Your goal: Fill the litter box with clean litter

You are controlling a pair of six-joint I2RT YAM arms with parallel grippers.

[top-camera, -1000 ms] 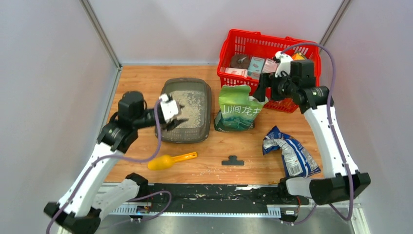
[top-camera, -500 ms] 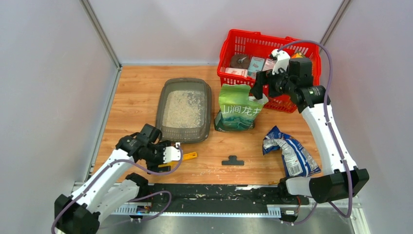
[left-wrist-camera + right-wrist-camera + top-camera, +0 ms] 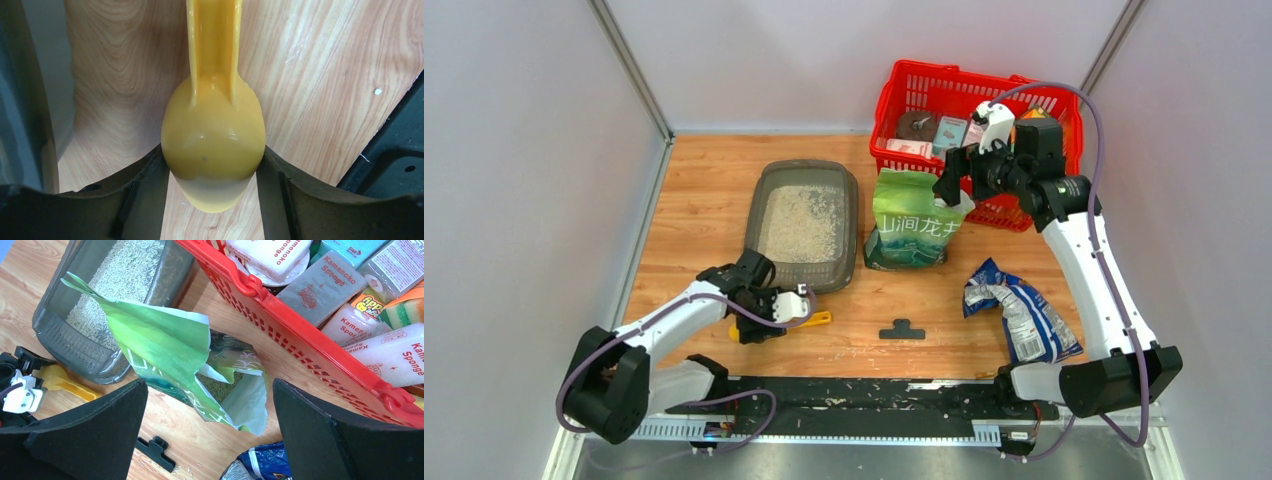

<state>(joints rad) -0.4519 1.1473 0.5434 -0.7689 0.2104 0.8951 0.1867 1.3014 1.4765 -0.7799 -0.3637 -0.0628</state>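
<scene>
Since the earlier frames, the left gripper (image 3: 212, 150) has left its position over the litter box (image 3: 752, 220) and come down just beyond the box's near rim. There its fingers are now clenched against both sides of the bowl of the yellow scoop (image 3: 212, 135), which lies on the table. The right gripper (image 3: 208, 382) has spread its jaws wider and hangs released above the open green bag (image 3: 914, 225) just right of the box. The clean litter (image 3: 802, 222) lies inside the box, near the left gripper but apart from it.
</scene>
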